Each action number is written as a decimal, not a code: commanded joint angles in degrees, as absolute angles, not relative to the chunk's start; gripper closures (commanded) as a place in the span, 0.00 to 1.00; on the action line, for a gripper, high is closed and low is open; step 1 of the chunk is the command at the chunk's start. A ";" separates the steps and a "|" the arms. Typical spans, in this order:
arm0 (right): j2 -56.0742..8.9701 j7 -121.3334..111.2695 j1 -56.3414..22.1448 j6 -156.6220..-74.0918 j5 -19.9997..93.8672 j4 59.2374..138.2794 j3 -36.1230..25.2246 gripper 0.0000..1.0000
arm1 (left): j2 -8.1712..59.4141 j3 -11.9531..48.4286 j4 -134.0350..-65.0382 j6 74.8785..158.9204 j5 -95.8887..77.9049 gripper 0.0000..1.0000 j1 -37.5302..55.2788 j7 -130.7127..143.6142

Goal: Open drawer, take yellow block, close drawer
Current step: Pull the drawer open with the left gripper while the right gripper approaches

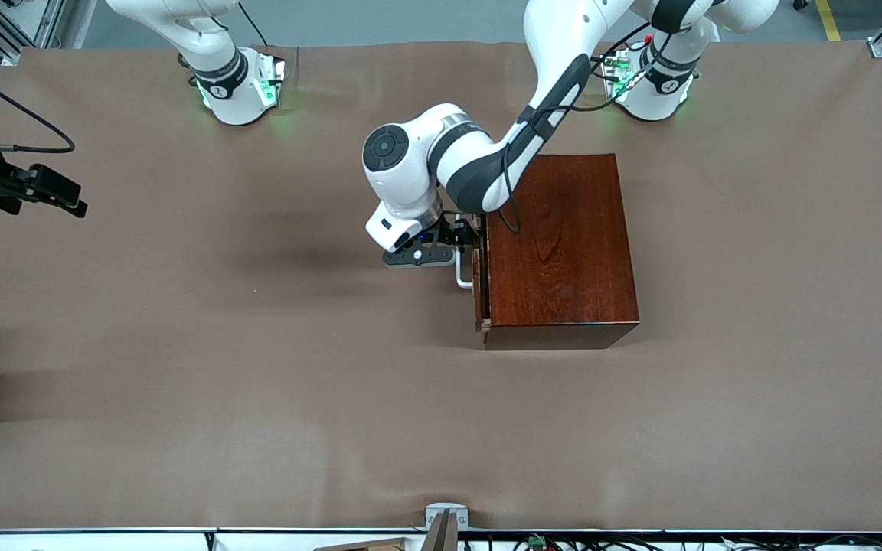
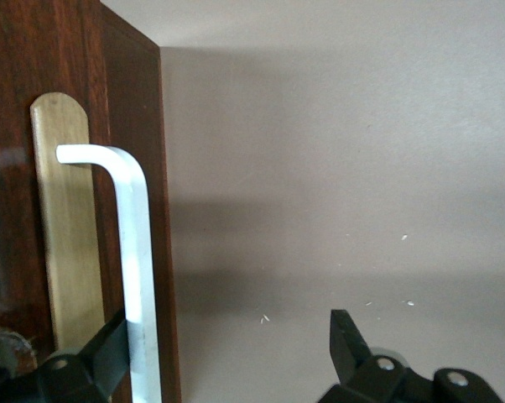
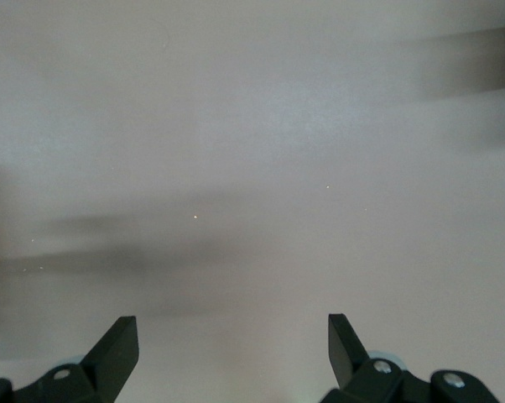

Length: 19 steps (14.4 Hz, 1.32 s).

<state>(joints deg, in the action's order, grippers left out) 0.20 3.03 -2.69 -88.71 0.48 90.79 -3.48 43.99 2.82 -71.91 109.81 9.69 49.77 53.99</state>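
Two arms at the brown table [image 1: 181, 344]. Left arm reaches from its base down to the drawer face of the dark reddish-brown wooden box [image 1: 560, 245], which sits toward the left arm's end of the table. Left gripper [image 1: 462, 239] is at the drawer [image 1: 478, 279], at the white U-shaped handle [image 1: 462, 274]. Drawer front sits only slightly proud of the box; it is nearly shut.

Left wrist view: fingers spread wide, not closed on anything. One finger [image 2: 110, 348] lies between the drawer face and the white bar [image 2: 139, 277], partly hidden by the bar; whether it touches the bar I cannot tell. Other finger [image 2: 346, 344] stands well clear over the table cloth. Handle sits on a pale brass-coloured backplate [image 2: 68, 252].

Yellow block: not visible in any view.

Right arm waits. Right gripper [image 1: 50, 191] hangs at the right arm's end of the table. Right wrist view shows its fingers [image 3: 118, 348] spread apart, nothing between them, over bare cloth.
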 commanded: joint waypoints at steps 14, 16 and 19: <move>-3.42 3.43 -2.72 -88.59 1.14 88.07 -3.52 0.00 | 46.49 5.71 -70.22 121.81 10.02 0.00 50.89 55.11; -4.04 3.16 -2.64 -88.59 1.23 87.89 -3.52 0.00 | 46.49 5.71 -70.14 123.39 7.66 0.00 50.80 55.11; -4.39 1.51 -2.81 -88.42 1.05 87.89 -3.43 0.00 | 46.49 5.71 -70.14 124.53 7.21 0.00 50.80 55.11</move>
